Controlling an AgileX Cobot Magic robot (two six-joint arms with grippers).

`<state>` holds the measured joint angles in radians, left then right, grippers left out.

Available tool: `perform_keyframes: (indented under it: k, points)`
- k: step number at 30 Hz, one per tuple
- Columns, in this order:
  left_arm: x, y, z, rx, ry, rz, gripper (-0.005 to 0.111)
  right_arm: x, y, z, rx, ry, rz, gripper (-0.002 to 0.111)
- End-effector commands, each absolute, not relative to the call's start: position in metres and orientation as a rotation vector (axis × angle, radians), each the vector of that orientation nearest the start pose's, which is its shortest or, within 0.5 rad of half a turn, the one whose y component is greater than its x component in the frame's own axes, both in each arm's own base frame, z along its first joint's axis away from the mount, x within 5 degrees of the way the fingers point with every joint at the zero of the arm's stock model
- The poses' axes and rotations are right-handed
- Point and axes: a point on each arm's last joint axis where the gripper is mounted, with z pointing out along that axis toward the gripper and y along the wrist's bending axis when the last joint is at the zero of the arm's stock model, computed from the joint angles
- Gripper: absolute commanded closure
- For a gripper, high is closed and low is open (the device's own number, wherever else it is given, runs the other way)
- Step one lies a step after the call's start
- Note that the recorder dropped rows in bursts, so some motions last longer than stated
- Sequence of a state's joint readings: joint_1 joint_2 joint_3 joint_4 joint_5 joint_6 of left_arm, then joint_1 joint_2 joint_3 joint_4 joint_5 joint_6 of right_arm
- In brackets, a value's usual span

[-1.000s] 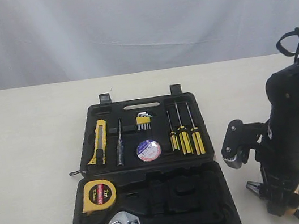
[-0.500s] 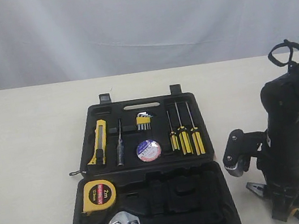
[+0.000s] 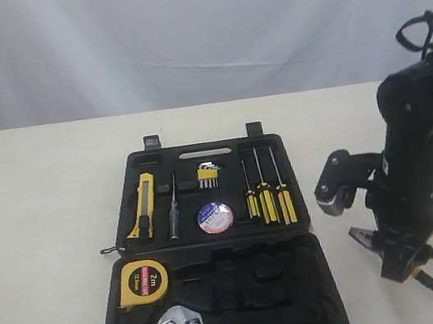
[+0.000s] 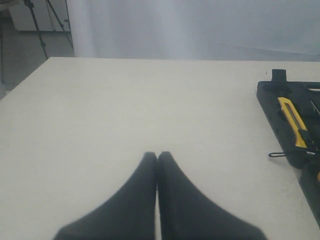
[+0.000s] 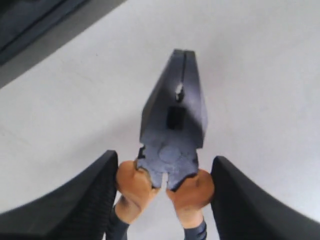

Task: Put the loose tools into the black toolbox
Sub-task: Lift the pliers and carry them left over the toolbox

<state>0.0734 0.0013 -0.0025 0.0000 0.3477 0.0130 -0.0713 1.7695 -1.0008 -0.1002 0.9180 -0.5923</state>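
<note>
Left of the black toolbox [image 3: 306, 297], the left gripper [image 4: 157, 156] is held back, jaws pressed together on nothing. Right of the toolbox, the right arm [image 3: 423, 152] stands steeply downward, and the right gripper [image 5: 165, 162] clamps the steel pliers [image 5: 174, 115] between its jaws at the orange handle necks, nose toward the toolbox, handles pointing away from it

The right arm [image 3: 421, 144] is glossy black and rounded, a black cable [image 3: 426, 35] looped on top; its fingers [image 5: 85, 200] are black and ribbed
</note>
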Motion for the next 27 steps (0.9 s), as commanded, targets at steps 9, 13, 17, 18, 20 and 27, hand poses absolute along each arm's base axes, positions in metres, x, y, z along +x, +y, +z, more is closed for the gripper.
perform_keyframes:
  k: [9,13,17,18,20,27]
  points:
    - [0.053,0.004,0.182,-0.056,1.825,0.053,0.107,0.322,0.003,0.246,-1.064,2.873,-0.149,0.085]
    - [0.053,0.004,0.182,-0.056,1.825,0.053,0.107,0.333,0.037,0.254,-1.281,2.658,-0.223,0.085]
    - [0.053,0.004,0.182,-0.056,1.825,0.053,0.107,0.344,0.059,0.248,-1.389,2.511,-0.309,0.085]
    - [0.053,0.004,0.182,-0.056,1.825,0.053,0.107,0.346,0.064,0.243,-1.408,2.496,-0.313,0.085]
    - [0.053,0.004,0.182,-0.056,1.825,0.053,0.107,0.351,0.07,0.234,-1.431,2.477,-0.31,0.085]
    - [0.053,0.004,0.182,-0.056,1.825,0.053,0.107,0.368,0.101,0.208,-1.571,2.412,-0.288,0.085]
